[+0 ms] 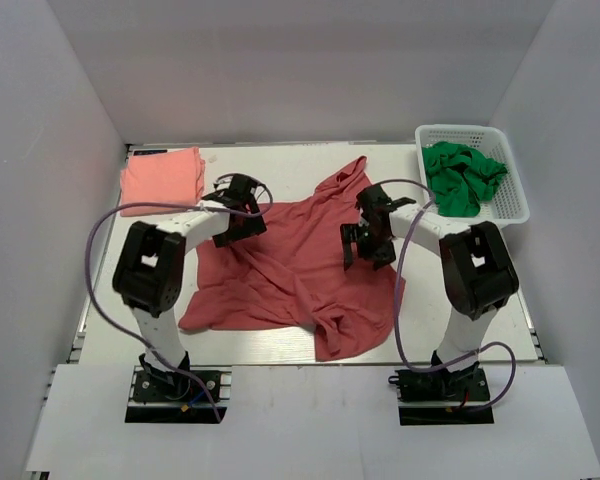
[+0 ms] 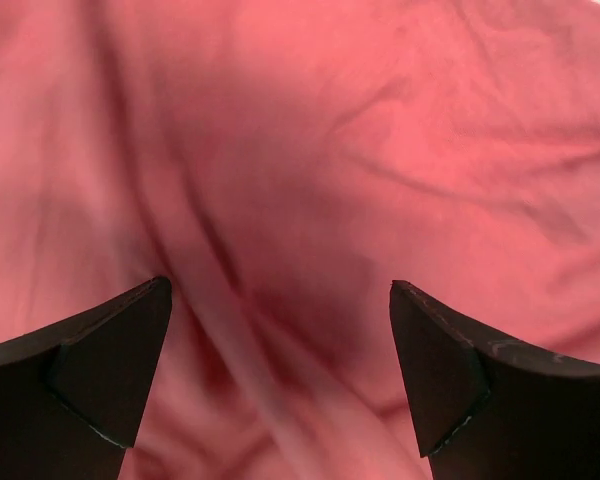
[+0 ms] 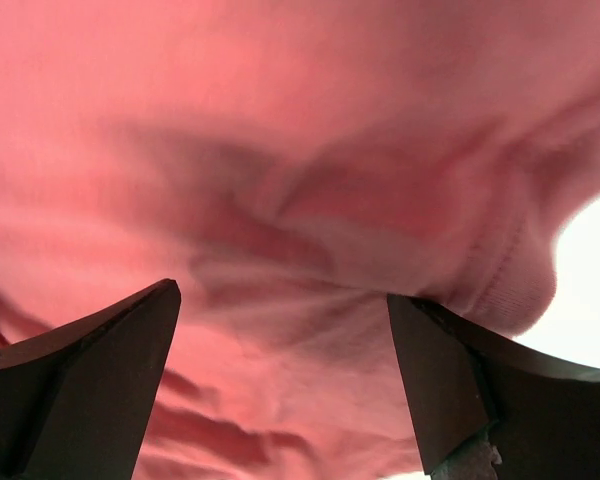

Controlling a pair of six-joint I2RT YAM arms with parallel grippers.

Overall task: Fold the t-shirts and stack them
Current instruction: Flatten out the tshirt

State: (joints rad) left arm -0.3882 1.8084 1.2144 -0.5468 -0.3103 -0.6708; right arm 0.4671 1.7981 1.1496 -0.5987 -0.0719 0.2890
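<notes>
The large brick-red t-shirt (image 1: pixel 290 265) lies crumpled and spread over the middle of the table. It fills the left wrist view (image 2: pixel 310 150) and the right wrist view (image 3: pixel 280 150). The salmon-pink t-shirt (image 1: pixel 162 174) lies folded at the back left. My left gripper (image 1: pixel 242 222) is open over the red shirt's upper left part, jaws wide apart with cloth below them (image 2: pixel 280 380). My right gripper (image 1: pixel 365 245) is open over the shirt's right side near a hemmed edge (image 3: pixel 510 270), holding nothing.
A white basket (image 1: pixel 507 175) at the back right holds green cloth (image 1: pixel 460 176). Bare white table (image 1: pixel 280 160) shows behind the red shirt and at the right edge (image 3: pixel 595 270). White walls enclose the table on three sides.
</notes>
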